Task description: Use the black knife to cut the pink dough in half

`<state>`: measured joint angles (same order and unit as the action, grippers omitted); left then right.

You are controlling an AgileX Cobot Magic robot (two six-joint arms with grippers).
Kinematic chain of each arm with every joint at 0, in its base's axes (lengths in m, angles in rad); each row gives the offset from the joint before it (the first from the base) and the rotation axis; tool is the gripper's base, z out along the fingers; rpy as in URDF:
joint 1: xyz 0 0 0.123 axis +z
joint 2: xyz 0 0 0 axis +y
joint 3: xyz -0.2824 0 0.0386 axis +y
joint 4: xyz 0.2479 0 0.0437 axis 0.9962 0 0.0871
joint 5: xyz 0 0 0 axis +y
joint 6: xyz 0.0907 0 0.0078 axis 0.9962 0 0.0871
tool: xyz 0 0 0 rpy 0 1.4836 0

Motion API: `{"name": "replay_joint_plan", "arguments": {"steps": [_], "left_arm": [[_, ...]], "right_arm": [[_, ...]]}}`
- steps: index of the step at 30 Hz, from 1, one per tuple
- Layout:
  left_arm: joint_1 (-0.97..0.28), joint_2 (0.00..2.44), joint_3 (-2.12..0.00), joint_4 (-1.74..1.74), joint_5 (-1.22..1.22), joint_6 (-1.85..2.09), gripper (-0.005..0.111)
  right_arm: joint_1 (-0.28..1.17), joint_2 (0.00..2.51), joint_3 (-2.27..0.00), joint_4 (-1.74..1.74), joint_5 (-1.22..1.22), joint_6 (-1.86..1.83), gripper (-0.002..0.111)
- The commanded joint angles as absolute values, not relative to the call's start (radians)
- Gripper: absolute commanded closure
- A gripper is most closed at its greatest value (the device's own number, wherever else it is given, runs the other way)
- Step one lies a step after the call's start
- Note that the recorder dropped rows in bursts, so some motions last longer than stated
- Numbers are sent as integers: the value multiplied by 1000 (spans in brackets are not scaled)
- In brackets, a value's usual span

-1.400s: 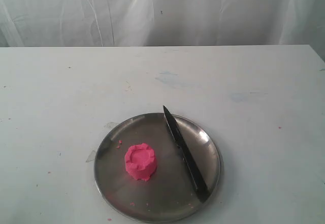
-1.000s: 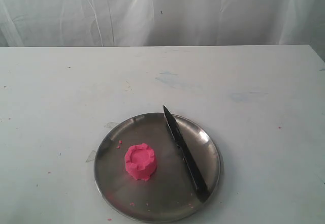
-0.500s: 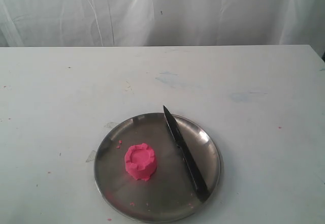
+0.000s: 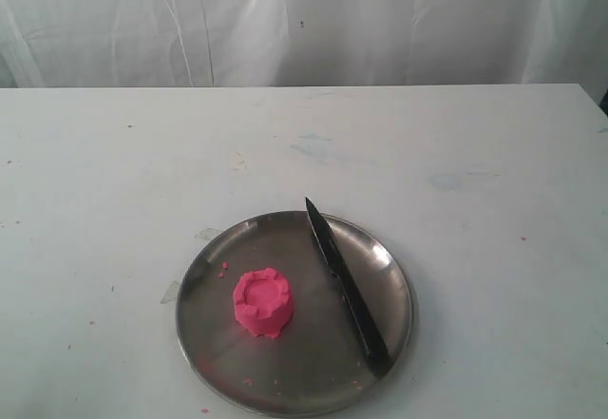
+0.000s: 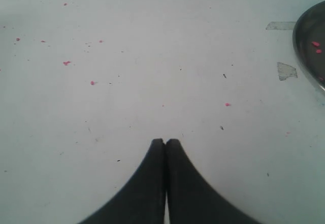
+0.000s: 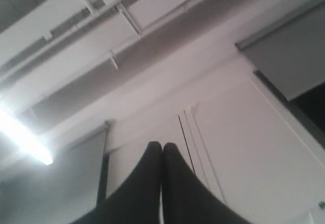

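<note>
The left gripper [image 5: 165, 141] is seen with its two black fingers pressed flat together, nothing caught between them, held over the bare white table [image 5: 152, 56]. Tiny pink crumbs [image 5: 66, 62] are scattered beyond the fingertips, and off to one side of them the dark rim of the metal plate [image 5: 307, 46] is just caught, with what may be a scrap of clear tape [image 5: 286, 70] lying beside it. It is too faint to be sure. The right gripper [image 6: 162, 144] is likewise closed on nothing, its fingers pointed up at a ceiling and a bright strip light [image 6: 25, 137], well away from the plate. Neither gripper is seen in the exterior view. There the pink dough [image 4: 262, 303] is found as one whole lump with a notched rim, sitting left of centre on the plate [image 4: 204, 343]. The black knife [image 4: 345, 286] is laid slantwise across the plate's right half, apart from the dough, its tip poking past the far rim. Both things are untouched by any finger.
</note>
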<state>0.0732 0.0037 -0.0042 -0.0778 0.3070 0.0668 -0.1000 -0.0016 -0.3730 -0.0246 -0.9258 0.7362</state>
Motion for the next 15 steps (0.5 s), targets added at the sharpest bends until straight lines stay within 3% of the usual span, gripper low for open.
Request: {"name": "replay_joint_plan", "arguments": {"steps": [1,4,10,15], "left_arm": [[77,0,0,-81,306,67,107],[77,0,0,-81,306,67,107],[77,0,0,-81,306,67,107],[77,0,0,-81,306,67,107]], "right_arm": [[-100,42,-495,7,-896,681,108],[-100,74,-524,-5,-753,468,108],[-100,258,-516,0,-244,-62,108],[-89,559,-491,7,-234,-55,108]]}}
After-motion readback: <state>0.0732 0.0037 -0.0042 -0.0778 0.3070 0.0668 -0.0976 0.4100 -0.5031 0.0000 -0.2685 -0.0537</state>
